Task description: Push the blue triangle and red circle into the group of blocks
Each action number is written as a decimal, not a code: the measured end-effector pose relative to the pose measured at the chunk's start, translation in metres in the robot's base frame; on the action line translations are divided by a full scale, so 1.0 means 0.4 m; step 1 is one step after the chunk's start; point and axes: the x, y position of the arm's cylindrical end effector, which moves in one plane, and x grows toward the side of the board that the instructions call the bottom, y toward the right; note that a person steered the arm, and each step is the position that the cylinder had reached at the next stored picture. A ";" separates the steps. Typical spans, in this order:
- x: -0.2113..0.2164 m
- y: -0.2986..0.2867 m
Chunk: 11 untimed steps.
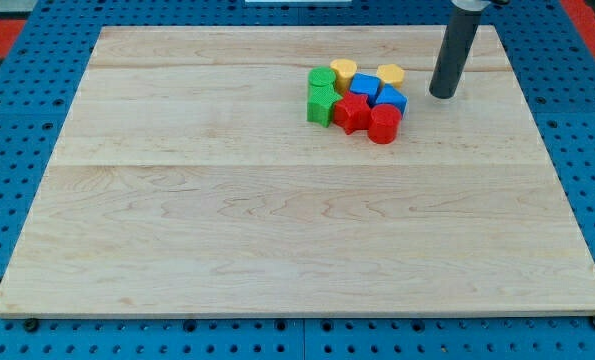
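Note:
The blocks sit together in one cluster at the view's upper middle. The red circle [383, 124] is at the cluster's lower right. The blue triangle [391, 99] lies just above it, touching. A red star-like block [351, 112], a blue block [365, 86], two green blocks [321, 79] [320, 104] and two yellow blocks [344, 69] [391, 73] make up the rest. My tip [443, 93] stands to the right of the cluster, a short gap from the blue triangle, touching no block.
The wooden board [277, 220] lies on a blue pegboard table [7, 120]. The board's right edge is some way right of my tip.

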 end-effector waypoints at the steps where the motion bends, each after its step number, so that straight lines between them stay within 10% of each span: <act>1: 0.008 -0.019; 7: 0.054 -0.140; 9: 0.110 0.085; 11: 0.211 -0.105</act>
